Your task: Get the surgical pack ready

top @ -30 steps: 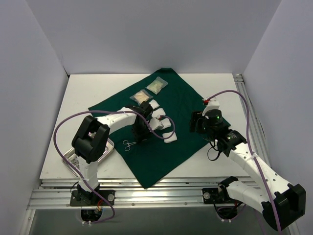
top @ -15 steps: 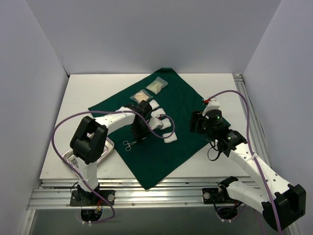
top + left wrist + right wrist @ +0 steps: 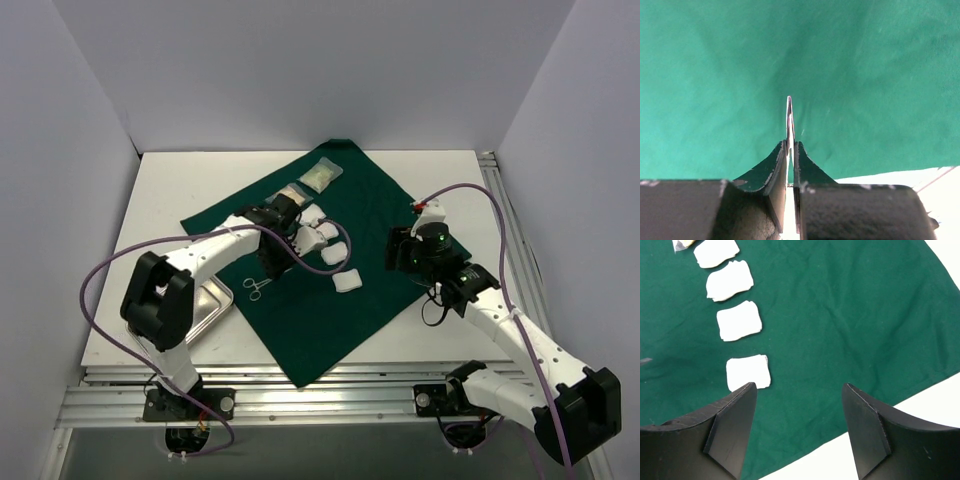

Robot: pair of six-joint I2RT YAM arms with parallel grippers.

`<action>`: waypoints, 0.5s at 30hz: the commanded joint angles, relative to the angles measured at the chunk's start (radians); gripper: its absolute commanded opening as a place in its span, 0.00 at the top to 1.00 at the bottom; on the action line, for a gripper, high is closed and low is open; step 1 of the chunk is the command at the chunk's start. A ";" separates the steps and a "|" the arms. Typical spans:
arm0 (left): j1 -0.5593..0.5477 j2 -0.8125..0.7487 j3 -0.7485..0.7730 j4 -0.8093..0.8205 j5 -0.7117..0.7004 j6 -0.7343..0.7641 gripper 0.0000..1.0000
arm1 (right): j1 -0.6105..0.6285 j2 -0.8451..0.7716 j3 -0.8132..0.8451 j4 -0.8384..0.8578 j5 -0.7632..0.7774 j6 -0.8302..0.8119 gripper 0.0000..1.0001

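Smooth white worktop (image 3: 180, 190) carrying dark green cloth drape (image 3: 330, 300), softly creased, lying diamond-wise. Above drape, right pincer (image 3: 798, 386) hanging released, squarish white gauze pad (image 3: 748, 372) lying just beside one finger. Over drape, left pincer (image 3: 791, 149) clenching thin shiny steel instrument (image 3: 789, 117), tip protruding edge-on.

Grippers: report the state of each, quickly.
Left gripper: shut on a thin steel instrument.
Right gripper: open, holding nothing.
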 commanded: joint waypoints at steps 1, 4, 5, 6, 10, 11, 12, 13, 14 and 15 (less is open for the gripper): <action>0.070 -0.129 0.048 -0.086 -0.054 -0.033 0.98 | -0.004 0.010 0.028 0.038 -0.015 0.008 0.35; 0.156 -0.207 0.034 -0.135 -0.062 -0.041 0.98 | -0.002 0.016 0.027 0.054 -0.023 0.005 0.35; 0.218 -0.256 -0.003 -0.140 -0.070 -0.035 0.98 | -0.004 0.017 0.027 0.055 -0.024 0.003 0.35; 0.254 -0.284 -0.027 -0.141 -0.079 -0.024 0.98 | -0.002 0.019 0.028 0.061 -0.026 -0.002 0.35; 0.429 -0.417 -0.179 -0.152 -0.076 0.053 0.98 | -0.002 0.033 0.045 0.061 -0.041 -0.014 0.35; 0.508 -0.466 -0.251 -0.146 -0.081 0.095 0.98 | -0.002 0.039 0.053 0.061 -0.046 -0.015 0.35; 0.551 -0.486 -0.283 -0.132 -0.081 0.116 0.98 | -0.002 0.039 0.056 0.061 -0.049 -0.014 0.35; 0.591 -0.497 -0.311 -0.105 -0.093 0.155 0.98 | -0.001 0.044 0.057 0.064 -0.052 -0.014 0.35; 0.634 -0.505 -0.334 -0.097 -0.091 0.174 0.98 | -0.001 0.047 0.060 0.068 -0.058 -0.011 0.35; 0.720 -0.503 -0.360 -0.089 -0.091 0.189 0.98 | 0.001 0.053 0.061 0.072 -0.060 -0.003 0.35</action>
